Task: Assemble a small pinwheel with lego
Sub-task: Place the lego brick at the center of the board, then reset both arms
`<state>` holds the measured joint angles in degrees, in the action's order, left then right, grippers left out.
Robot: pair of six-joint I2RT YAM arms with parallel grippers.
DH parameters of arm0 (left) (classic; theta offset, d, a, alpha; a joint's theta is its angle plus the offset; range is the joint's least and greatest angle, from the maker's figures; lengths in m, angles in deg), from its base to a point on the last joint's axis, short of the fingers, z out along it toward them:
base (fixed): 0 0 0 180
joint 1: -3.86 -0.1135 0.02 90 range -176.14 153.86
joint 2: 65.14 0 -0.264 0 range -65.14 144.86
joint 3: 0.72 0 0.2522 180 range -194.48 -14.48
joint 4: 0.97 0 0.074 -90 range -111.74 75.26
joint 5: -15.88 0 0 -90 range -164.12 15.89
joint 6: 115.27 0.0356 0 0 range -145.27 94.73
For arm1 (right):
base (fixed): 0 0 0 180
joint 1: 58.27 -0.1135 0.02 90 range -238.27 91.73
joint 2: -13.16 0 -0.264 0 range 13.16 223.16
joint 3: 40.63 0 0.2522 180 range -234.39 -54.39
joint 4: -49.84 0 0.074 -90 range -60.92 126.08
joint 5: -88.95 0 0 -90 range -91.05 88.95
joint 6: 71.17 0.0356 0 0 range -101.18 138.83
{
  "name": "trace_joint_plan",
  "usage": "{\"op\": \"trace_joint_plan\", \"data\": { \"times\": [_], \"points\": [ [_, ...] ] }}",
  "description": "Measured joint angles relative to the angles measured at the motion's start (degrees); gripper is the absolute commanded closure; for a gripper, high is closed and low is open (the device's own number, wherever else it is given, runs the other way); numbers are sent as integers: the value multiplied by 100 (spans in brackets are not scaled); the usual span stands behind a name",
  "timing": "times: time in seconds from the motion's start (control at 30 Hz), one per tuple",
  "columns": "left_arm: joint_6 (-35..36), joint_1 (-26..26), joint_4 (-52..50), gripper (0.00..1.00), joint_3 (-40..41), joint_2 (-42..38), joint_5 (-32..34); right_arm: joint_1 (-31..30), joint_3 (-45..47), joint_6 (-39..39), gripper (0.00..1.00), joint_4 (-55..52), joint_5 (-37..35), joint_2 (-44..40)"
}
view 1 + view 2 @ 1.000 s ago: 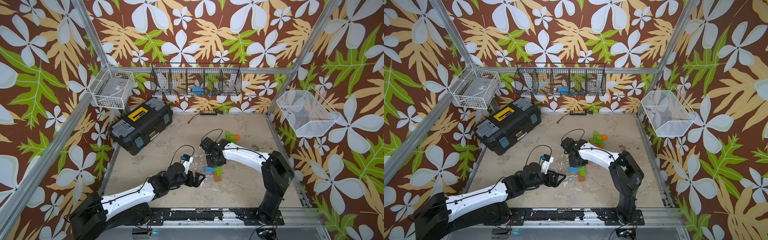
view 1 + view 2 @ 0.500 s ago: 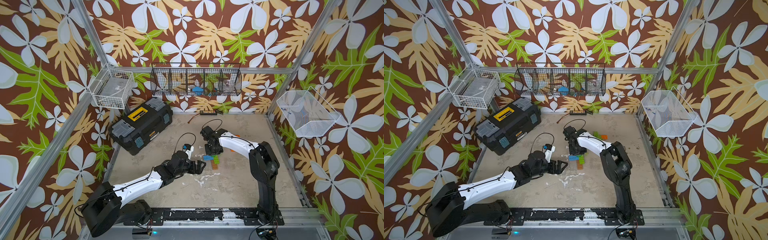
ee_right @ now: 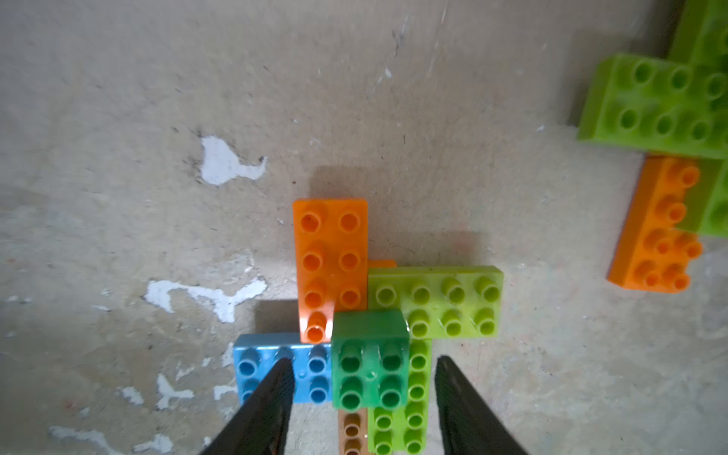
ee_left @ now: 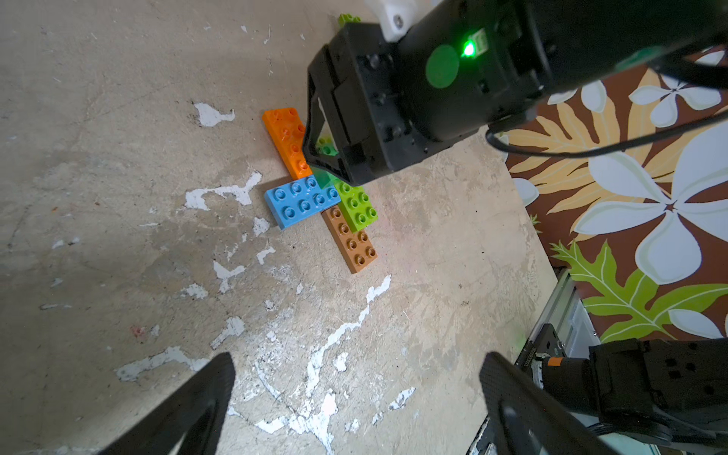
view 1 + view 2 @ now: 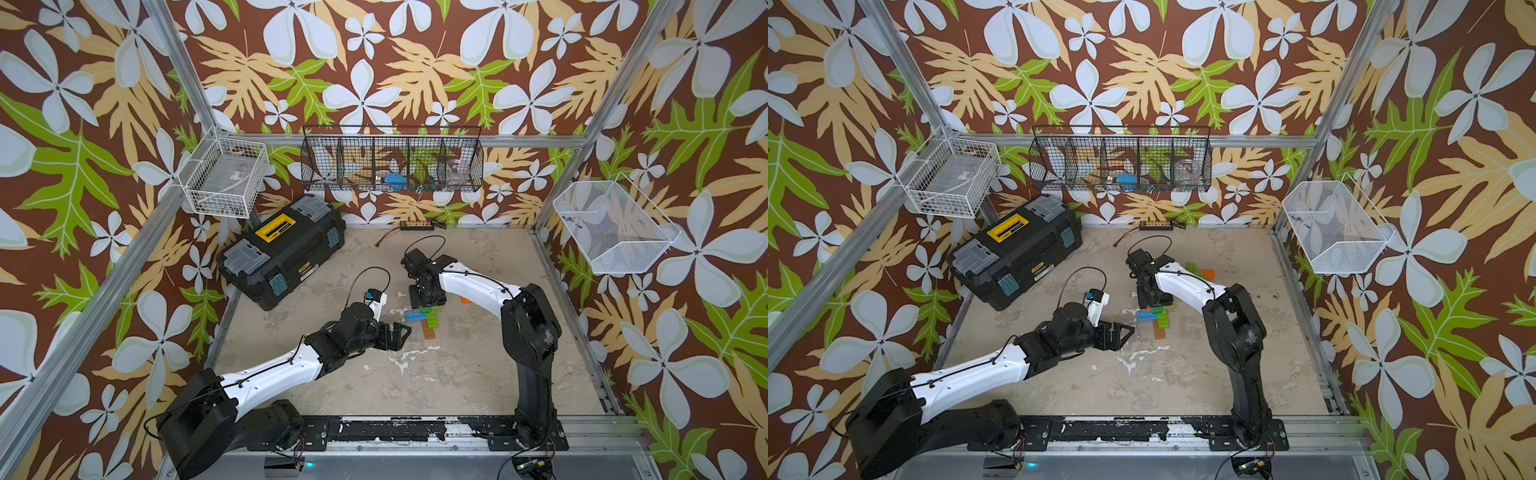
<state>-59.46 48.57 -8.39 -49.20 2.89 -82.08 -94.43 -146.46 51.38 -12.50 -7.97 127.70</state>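
Grey, paint-flecked tabletop [image 5: 457, 374] fills the lower middle of both top views. A black toolbox [image 5: 282, 253] with a yellow handle sits at its upper left.

The left gripper [image 5: 401, 334] hovers well above the tabletop near the centre of the frame, just left of the lego [image 5: 424, 318]. Its jaws are spread wide with nothing between them.

The right gripper [image 3: 364, 360] points down over the lego, a pinwheel-like cluster at the centre of the frame. Its jaws stand apart on either side of the dark green square [image 3: 370, 358] and touch neither side of it.

That square sits on top at the hub. Around it lie an orange brick [image 3: 331, 260], a lime green brick [image 3: 437, 303], a blue brick [image 3: 252, 354] and a tan-brown brick [image 4: 350, 244]. The tan-brown one is partly under a second lime green brick [image 3: 398, 429].

Spare bricks [image 5: 1200, 270], lime green and orange, lie apart, up and right of the cluster in a top view.
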Motion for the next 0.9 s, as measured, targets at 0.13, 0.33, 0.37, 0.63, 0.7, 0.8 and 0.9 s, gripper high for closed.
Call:
{"op": "trace_joint_plan", "data": {
  "times": [0.13, 0.33, 0.37, 0.63, 0.7, 0.8, 0.9],
  "points": [
    [223, -2, -295, 0, -240, -398, 195, 15, 151, -52, 21, 101, 85, -643],
    [997, -20, -315, 0, -317, -1696, 1491, 540, 1510, -466, 0, 1213, 286, -2634],
    [1231, -31, -249, 0, -256, -1871, 1716, 673, 1838, -573, 0, 1545, 321, -3018],
    [2835, -702, 1054, 0, 1010, -2155, 2743, 1010, 4336, -1705, 0, 4033, -210, -4981],
    [2929, -1311, 1480, 0, 1357, -2122, 2693, 1235, 5016, -1891, 0, 4673, -627, -5274],
    [3018, -2155, 2090, 0, 1541, -1738, 2638, 1888, 5814, -2100, 0, 5473, -979, -5414],
    [3283, -2559, 2632, 0, 1617, -1141, 2706, 2629, 6345, -2275, 0, 6282, -1069, -5320]
  ]
}}
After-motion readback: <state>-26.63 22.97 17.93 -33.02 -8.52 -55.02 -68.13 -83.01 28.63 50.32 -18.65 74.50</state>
